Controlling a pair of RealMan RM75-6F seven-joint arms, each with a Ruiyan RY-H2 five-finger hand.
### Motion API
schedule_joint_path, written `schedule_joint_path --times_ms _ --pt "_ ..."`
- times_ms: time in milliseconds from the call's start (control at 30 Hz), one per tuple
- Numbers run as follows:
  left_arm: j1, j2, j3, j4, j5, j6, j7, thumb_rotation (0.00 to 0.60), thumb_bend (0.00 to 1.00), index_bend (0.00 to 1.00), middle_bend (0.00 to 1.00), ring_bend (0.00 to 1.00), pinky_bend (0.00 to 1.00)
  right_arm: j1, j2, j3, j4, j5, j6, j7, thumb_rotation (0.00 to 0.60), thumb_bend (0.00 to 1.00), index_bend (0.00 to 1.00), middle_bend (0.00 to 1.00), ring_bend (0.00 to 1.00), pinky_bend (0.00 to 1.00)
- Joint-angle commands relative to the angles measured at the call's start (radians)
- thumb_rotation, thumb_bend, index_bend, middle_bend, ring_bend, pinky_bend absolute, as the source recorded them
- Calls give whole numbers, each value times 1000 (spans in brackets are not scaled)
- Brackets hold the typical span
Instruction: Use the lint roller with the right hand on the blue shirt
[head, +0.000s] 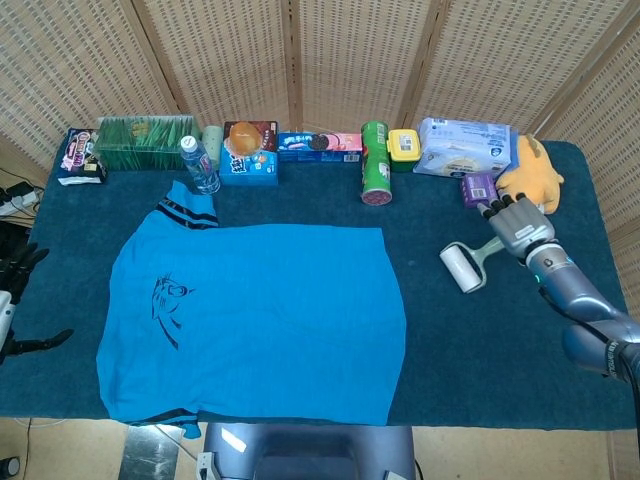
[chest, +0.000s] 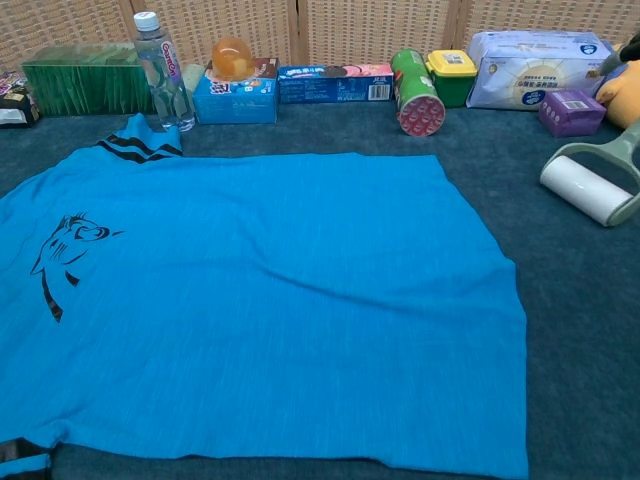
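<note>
The blue shirt (head: 260, 315) lies flat on the dark blue table (head: 500, 350), with a cat print near its left sleeve. The lint roller (head: 462, 268) lies on the table right of the shirt, clear of the cloth; the chest view shows the lint roller (chest: 588, 188) lying at the right edge. My right hand (head: 517, 228) is over the end of its handle with fingers stretched out and apart, not wrapped round it. My left hand (head: 14, 300) shows partly at the far left edge, off the table, dark fingers spread and holding nothing.
Along the back edge stand a water bottle (head: 200, 165), snack boxes (head: 250, 152), a green chips can (head: 375, 162), a wipes pack (head: 465, 147), a purple box (head: 479, 188) and a yellow plush (head: 530, 175). The plush and purple box are just behind my right hand.
</note>
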Motion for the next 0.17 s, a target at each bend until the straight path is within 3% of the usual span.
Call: schedule_joint_path --times_ms 33,167 --pt "-2 -1 -1 -2 1 -1 2 600 79 0 0 0 18 -20 25 -14 -32 22 46 -15 600 0 0 0 0 151" --pt "-5 -2 -3 -7 2 1 6 600 79 0 0 0 18 -40 59 -14 -72 36 95 -8 600 0 0 0 0 152"
